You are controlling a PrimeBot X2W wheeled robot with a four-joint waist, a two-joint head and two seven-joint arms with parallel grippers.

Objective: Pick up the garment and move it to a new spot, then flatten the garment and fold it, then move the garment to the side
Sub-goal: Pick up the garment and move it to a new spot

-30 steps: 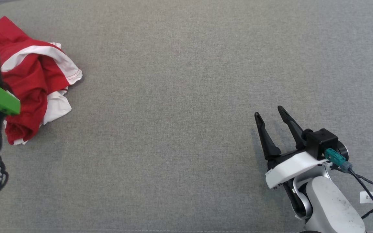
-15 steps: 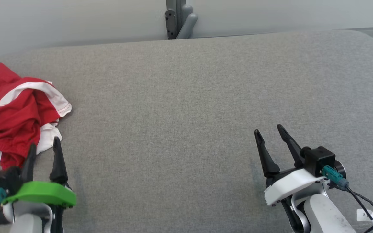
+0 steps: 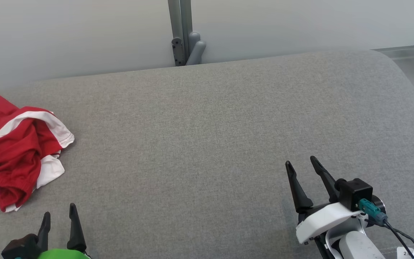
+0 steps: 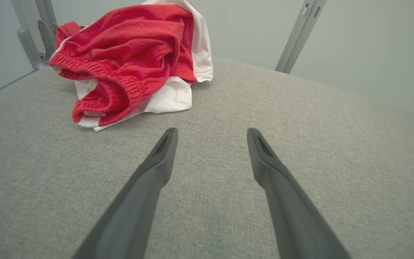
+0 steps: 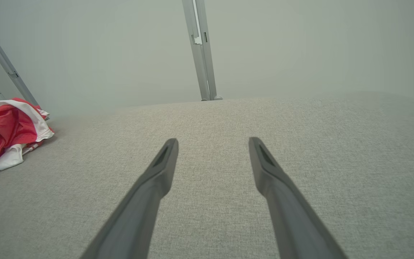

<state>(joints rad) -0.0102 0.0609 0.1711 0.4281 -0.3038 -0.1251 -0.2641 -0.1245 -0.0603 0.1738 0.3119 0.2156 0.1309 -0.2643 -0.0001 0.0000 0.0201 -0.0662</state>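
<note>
Head view puts the garment at the far left end of the grey padded surface, bunched in a red-and-white heap. Nothing touching it. /mk

Left gripper? /jo

Low at the near edge, just short of the heap, fingers spread, empty. Left wrist view agrees — cloth lies ahead of the tips, clear gap between. Right gripper parked well apart on the right, also spread wide, nothing in it. /mk

Why parked like that? /jo

My read: left arm let go and backed off so the head camera gets an unblocked look at the heap before the next grab. Right stays out of the way until flattening needs both arms. Heap isn't flat yet, so that step looks undone. /mk

Versus a second ago? /jo

Then the left fingers were mostly open up over the cloth; now they're fully apart and back near the robot. Heap's lay looks the same. Right gripper still open, shifted a little. The wall and grey post have come into frame — that's the camera tilting up, not the surface moving. /mk
</note>
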